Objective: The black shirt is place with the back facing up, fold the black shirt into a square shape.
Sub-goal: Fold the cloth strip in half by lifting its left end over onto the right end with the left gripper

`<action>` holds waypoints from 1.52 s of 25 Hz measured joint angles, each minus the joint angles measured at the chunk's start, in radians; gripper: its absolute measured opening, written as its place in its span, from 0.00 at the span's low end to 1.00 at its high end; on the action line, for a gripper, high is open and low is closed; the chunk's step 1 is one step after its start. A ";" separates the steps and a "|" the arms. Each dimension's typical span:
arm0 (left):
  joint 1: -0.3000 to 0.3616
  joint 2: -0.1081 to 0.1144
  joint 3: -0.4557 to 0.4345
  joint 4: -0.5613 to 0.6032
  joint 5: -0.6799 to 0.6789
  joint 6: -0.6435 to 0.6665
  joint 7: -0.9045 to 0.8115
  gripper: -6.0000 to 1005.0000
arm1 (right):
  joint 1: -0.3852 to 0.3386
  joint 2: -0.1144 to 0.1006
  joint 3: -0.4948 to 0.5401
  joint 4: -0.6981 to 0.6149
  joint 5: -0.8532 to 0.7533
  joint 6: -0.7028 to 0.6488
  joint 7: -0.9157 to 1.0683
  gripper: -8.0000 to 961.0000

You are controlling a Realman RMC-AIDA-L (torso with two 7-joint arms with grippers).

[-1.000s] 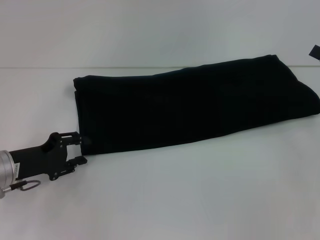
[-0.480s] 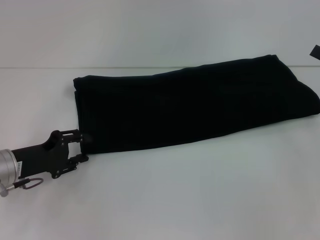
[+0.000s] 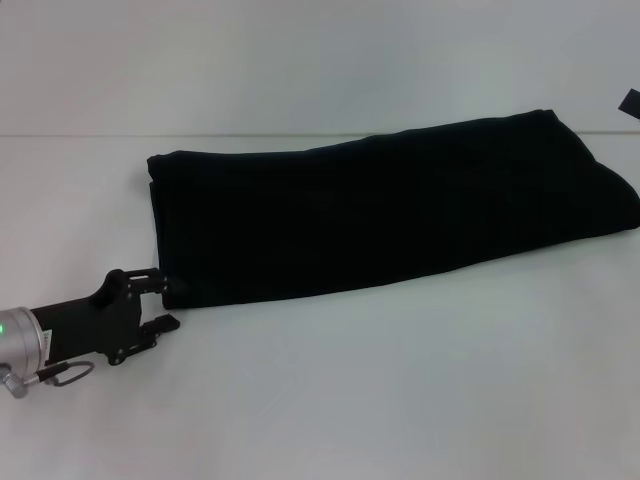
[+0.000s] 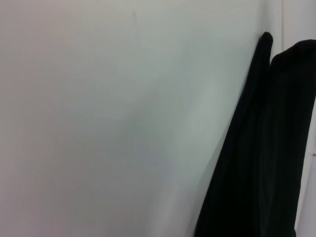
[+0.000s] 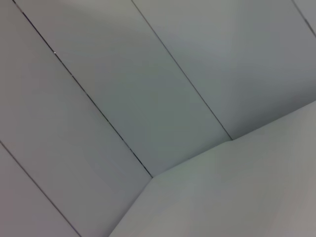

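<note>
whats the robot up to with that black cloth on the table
It is folding the black shirt, which already lies as a long, narrow band on the white table, not yet a square. The left gripper sits open at the band's near left corner, one finger at the fabric's edge, with nothing lifted. The right gripper is barely in the head view; its wrist camera shows only pale panels.

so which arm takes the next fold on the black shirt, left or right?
Left, probably. The left tool sits at the near-left corner of the black shirt, which lies folded into a long strip on the table. The right tool is barely in the head view.
</note>
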 joint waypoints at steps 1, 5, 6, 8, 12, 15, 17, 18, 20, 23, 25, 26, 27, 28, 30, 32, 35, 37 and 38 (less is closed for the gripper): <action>-0.002 -0.002 0.000 -0.001 -0.001 -0.006 0.000 0.55 | -0.001 0.000 0.000 0.000 0.000 0.000 0.000 0.81; -0.011 -0.009 -0.001 -0.001 -0.002 -0.025 0.000 0.55 | -0.004 0.000 0.000 0.000 0.000 0.000 0.000 0.81; -0.015 -0.012 -0.001 -0.001 -0.002 -0.033 0.000 0.55 | -0.005 0.000 0.000 0.000 0.000 0.000 0.000 0.81; -0.025 -0.015 -0.001 -0.003 -0.002 -0.046 0.000 0.55 | -0.005 0.000 0.000 0.000 0.000 0.000 -0.001 0.81; -0.046 -0.020 -0.001 -0.015 -0.002 -0.083 0.002 0.55 | -0.005 0.001 0.000 0.000 0.000 0.000 -0.003 0.81; -0.060 -0.027 -0.001 -0.016 -0.002 -0.112 0.004 0.55 | -0.007 0.002 0.000 0.000 0.000 0.000 -0.004 0.81; -0.073 -0.032 -0.002 -0.021 -0.002 -0.134 0.008 0.55 | -0.008 0.002 0.001 0.000 0.000 0.000 -0.005 0.81; -0.075 -0.032 -0.002 -0.021 -0.002 -0.136 0.008 0.55 | -0.008 0.002 0.002 0.000 0.000 0.000 -0.005 0.81; -0.086 -0.037 -0.002 -0.025 -0.001 -0.150 0.012 0.55 | -0.007 0.002 0.008 0.000 0.000 -0.001 -0.005 0.81; -0.100 -0.042 0.000 -0.026 0.000 -0.165 0.017 0.55 | -0.007 0.002 0.011 0.000 0.000 -0.001 -0.005 0.81; -0.109 -0.048 -0.001 -0.026 0.000 -0.171 0.023 0.55 | -0.007 0.002 0.011 0.000 0.000 -0.002 -0.005 0.81; -0.112 -0.051 0.000 -0.026 0.001 -0.170 0.025 0.55 | -0.007 0.002 0.011 0.000 0.000 -0.002 -0.005 0.81; -0.114 -0.052 0.001 -0.023 0.002 -0.167 0.029 0.55 | -0.007 0.002 0.012 0.000 0.000 -0.003 -0.005 0.81; -0.116 -0.053 0.002 -0.019 0.002 -0.165 0.035 0.53 | -0.007 0.002 0.012 0.000 0.000 -0.003 -0.005 0.81; -0.116 -0.054 0.004 -0.010 0.002 -0.156 0.048 0.49 | -0.007 0.003 0.014 0.000 0.000 -0.004 -0.005 0.81; -0.118 -0.052 0.004 -0.007 0.001 -0.146 0.053 0.45 | -0.007 0.004 0.021 0.000 0.000 -0.008 -0.006 0.81; -0.125 -0.049 0.005 -0.007 0.001 -0.140 0.060 0.33 | -0.008 0.005 0.032 0.000 0.000 -0.012 -0.006 0.81; -0.128 -0.049 0.005 -0.007 0.000 -0.141 0.064 0.24 | -0.008 0.005 0.034 0.000 0.000 -0.014 -0.006 0.81; -0.129 -0.049 0.005 -0.006 0.000 -0.141 0.064 0.21 | -0.008 0.005 0.034 0.000 0.000 -0.015 -0.006 0.81</action>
